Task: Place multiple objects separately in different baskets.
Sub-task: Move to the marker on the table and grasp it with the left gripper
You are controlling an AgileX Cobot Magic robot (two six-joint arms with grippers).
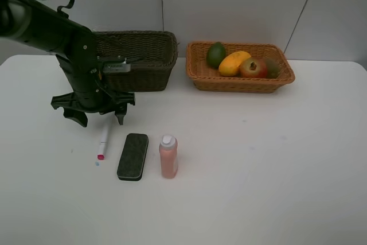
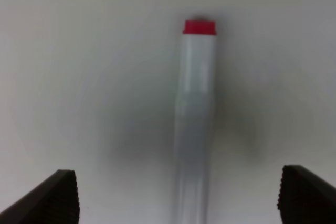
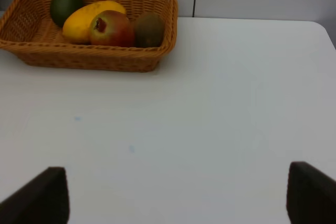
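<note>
Now the left tool (image 1: pixel 100 117) is hanging low over the desk (image 1: pixel 258 170), jaws standing wide apart and gripping nothing, with the white pink-tipped marker (image 1: pixel 104 142) lying between them. Beside the marker, the dark eraser pad (image 1: pixel 133 156) and small pink bottle (image 1: pixel 168 156) are lying on the desk. The right tool (image 3: pixel 176 195) is gaping empty too. The lime (image 1: pixel 215 54), mango (image 1: pixel 234 63), pomegranate (image 1: pixel 253 67) and kiwi (image 1: pixel 272 68) are sitting in the orange-tan basket (image 1: pixel 241 84); the dark basket (image 1: pixel 143 61) is standing behind the left tool.

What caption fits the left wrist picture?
Open left gripper poised over a white marker with a red cap, lying on the white table.
</note>
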